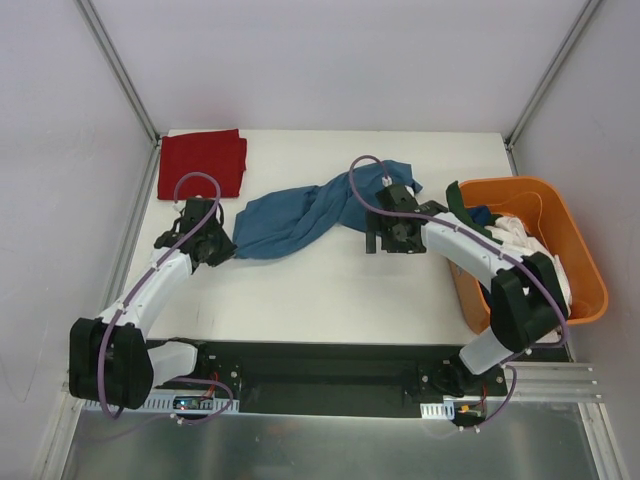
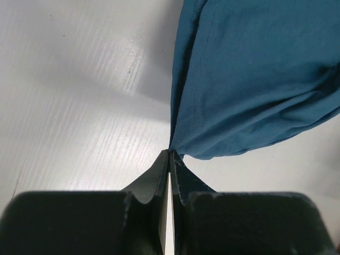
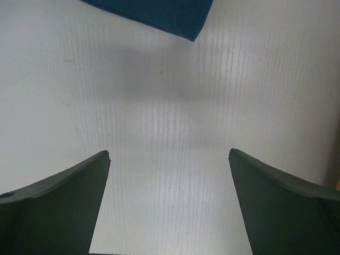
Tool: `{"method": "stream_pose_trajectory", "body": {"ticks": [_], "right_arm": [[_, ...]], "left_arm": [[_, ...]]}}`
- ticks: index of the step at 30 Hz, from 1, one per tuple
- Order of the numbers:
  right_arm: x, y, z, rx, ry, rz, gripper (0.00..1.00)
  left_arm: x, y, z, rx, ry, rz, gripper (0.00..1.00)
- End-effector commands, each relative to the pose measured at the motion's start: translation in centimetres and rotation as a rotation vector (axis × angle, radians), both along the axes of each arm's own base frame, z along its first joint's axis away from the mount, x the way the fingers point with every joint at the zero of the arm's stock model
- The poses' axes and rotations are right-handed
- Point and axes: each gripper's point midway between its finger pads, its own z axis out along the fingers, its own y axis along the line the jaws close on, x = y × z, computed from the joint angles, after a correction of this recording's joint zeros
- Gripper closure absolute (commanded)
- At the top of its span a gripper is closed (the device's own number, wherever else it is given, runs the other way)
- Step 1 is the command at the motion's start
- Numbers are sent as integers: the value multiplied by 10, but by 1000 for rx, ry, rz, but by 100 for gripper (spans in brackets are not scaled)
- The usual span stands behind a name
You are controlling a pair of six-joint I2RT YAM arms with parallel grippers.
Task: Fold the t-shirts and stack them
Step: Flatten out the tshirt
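Note:
A teal-blue t-shirt lies bunched in a long strip across the middle of the table. My left gripper is shut on its left end; in the left wrist view the cloth hangs out from the closed fingertips. My right gripper is open and empty, just in front of the shirt's right part; only a corner of the blue cloth shows in the right wrist view above the spread fingers. A folded deep red t-shirt lies at the back left corner.
An orange plastic basket stands at the right edge of the table, holding white, dark green and blue garments. White walls with metal posts enclose the table on three sides.

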Motion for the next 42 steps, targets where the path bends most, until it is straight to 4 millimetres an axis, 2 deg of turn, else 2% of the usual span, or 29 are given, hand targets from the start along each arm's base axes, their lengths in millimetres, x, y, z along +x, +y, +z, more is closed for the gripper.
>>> {"method": "stream_pose_trajectory", "body": {"ticks": [1, 9, 11, 19, 23, 31, 37, 39, 40, 41, 42], "right_arm": [[24, -1, 4, -52, -13, -38, 1], [65, -5, -11, -50, 3, -71, 7], [73, -5, -16, -13, 20, -81, 14], [87, -2, -30, 23, 53, -53, 27], [90, 2, -37, 48, 65, -48, 39], [97, 4, -52, 52, 80, -49, 51], [109, -1, -61, 43, 84, -60, 64], [111, 0, -59, 56, 81, -57, 75], [111, 1, -58, 60, 79, -43, 86], [112, 3, -55, 66, 74, -34, 90], [112, 4, -44, 82, 55, -27, 94]], "left_arm": [[-2, 11, 10, 30, -38, 28, 100], [1, 10, 25, 32, -93, 4, 100], [1, 8, 26, 22, -103, 2, 100], [7, 1, 37, 3, -152, -59, 100], [7, 0, 35, -2, -146, -59, 100], [9, -1, 42, -5, -172, -59, 99], [6, -6, 38, -30, -156, -75, 100], [4, -6, 36, -34, -148, -76, 100], [4, -7, 36, -40, -147, -71, 100], [4, -7, 36, -41, -147, -70, 100], [5, -9, 38, -48, -151, -74, 100]]}}
